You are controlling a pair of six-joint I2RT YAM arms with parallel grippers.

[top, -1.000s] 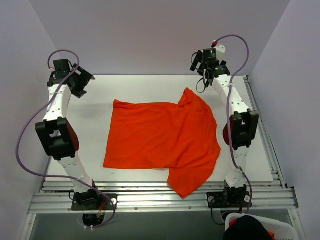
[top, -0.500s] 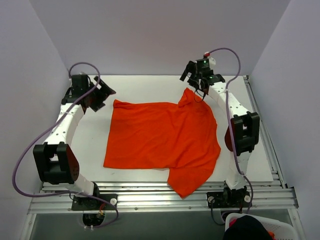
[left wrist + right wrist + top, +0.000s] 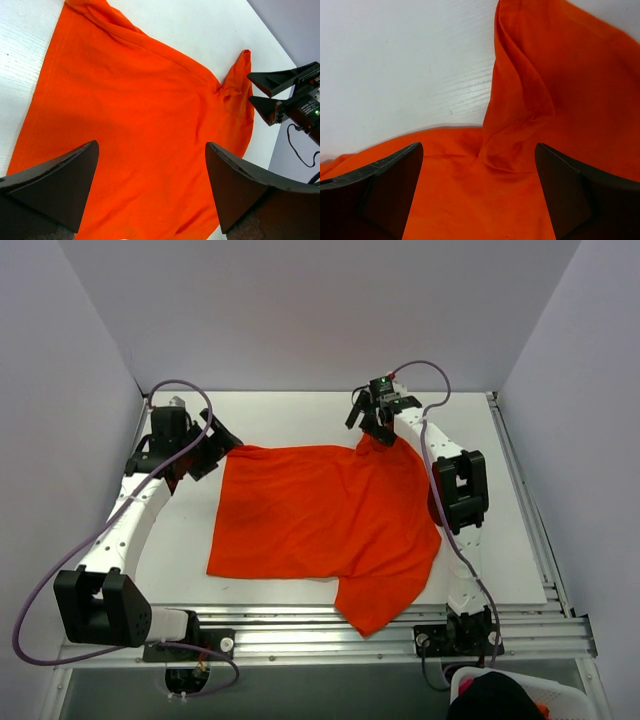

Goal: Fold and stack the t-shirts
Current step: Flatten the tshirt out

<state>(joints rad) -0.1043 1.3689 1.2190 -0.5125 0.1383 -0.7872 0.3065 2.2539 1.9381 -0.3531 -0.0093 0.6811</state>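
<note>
A bright orange-red t-shirt lies spread on the white table, with one sleeve hanging over the near edge and a raised fold at its far right corner. My left gripper is open at the shirt's far left corner; in the left wrist view its fingers frame the t-shirt with nothing between them. My right gripper is open just over the raised fold. In the right wrist view the fold stands between the spread fingertips, untouched.
Purple walls close in the table on three sides. Aluminium rails run along the near edge by the arm bases. A white basket with dark cloth sits at the bottom right, off the table.
Both arms have swung inward toward the shirt's far edge: the left gripper to its far left corner, the right gripper left and down onto the raised fold. The shirt has not moved.
</note>
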